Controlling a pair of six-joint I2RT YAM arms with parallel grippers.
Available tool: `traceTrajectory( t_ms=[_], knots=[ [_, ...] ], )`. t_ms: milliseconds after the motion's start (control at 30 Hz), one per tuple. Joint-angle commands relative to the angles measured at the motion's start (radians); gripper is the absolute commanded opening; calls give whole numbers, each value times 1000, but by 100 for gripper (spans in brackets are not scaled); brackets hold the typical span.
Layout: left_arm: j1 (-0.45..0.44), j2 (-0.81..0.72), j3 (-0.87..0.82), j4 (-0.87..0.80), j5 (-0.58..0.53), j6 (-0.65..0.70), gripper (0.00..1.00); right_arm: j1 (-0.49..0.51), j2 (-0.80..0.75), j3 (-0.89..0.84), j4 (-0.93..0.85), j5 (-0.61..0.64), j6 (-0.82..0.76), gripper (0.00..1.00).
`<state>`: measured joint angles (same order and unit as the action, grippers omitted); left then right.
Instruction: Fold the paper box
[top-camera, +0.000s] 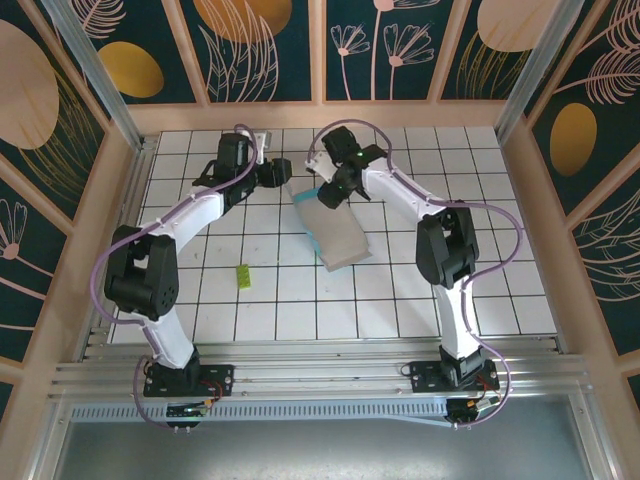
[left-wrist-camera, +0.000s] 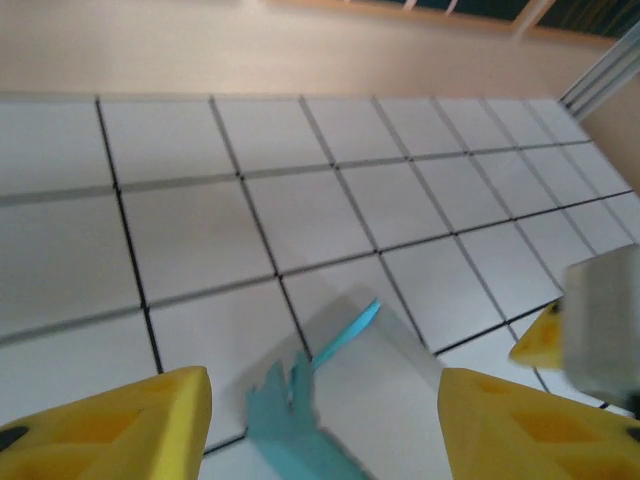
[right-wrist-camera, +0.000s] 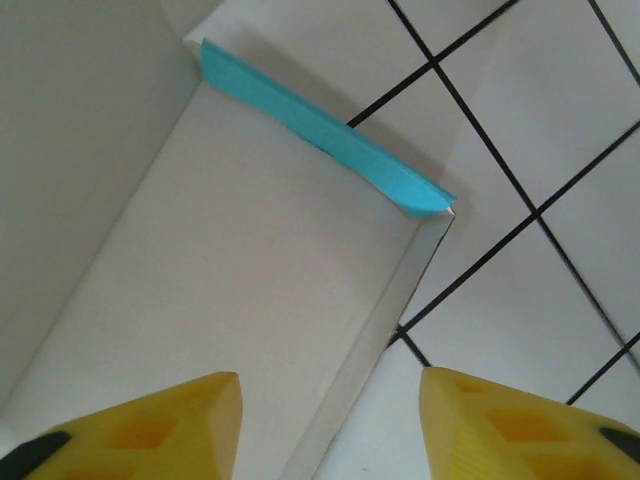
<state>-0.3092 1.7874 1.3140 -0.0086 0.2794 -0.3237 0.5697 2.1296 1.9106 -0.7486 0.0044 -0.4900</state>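
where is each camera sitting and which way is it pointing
Top external: fixed above and behind the arms, looking down on the tiled table; both arms show whole, with the left gripper and right gripper at the paper box.
Left wrist: on the left arm, looking slantwise across the tiles to a wooden wall; its yellow fingers flank the box's corner.
Right wrist: on the right arm, looking steeply down at the box's whitish face; its own fingers sit at the bottom edge.
Shared: both wrist views see the box's cyan edge.

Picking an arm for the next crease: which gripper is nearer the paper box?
Right. The right gripper is open directly over the paper box; the left gripper sits open just off its far-left corner.
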Motion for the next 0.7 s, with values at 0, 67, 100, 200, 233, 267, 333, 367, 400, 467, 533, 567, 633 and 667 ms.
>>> traceTrajectory(
  t_ms=[0,67,100,200,233,267,333,367,400,467,533,567,633,667],
  knots=[
    [4,-53,-25,-47,47,-94,60,-75,6,30,-19,-62,263,72],
    [5,-119,-50,-16,77,-114,60,-109,-39,-91,44,-113,397,74],
    [4,-146,-57,0,92,-119,60,-118,-73,-191,98,-127,439,74],
    [5,-186,-42,-28,101,-120,60,-132,-139,-377,210,-196,491,71],
    [4,-195,-35,-46,94,-119,60,-135,-146,-405,221,-219,497,70],
    [4,-201,-31,-58,90,-118,61,-134,-146,-417,222,-226,499,70],
    [5,-214,-21,-77,93,-115,62,-135,-132,-427,219,-213,498,69],
    [7,-220,-20,-80,98,-117,62,-137,-122,-424,216,-204,498,68],
    [6,-225,-18,-79,106,-119,64,-137,-108,-419,215,-193,498,66],
    [7,-237,-14,-78,120,-129,65,-134,-77,-406,213,-179,495,61],
    [5,-251,-13,-77,124,-139,67,-128,-47,-388,216,-164,489,53],
    [6,-257,-13,-77,124,-141,68,-122,-37,-381,214,-152,486,50],
    [9,-271,-10,-87,112,-141,70,-108,-18,-360,210,-114,462,45],
    [11,-276,-6,-93,108,-141,70,-101,-12,-353,209,-92,446,43]
  ],
)
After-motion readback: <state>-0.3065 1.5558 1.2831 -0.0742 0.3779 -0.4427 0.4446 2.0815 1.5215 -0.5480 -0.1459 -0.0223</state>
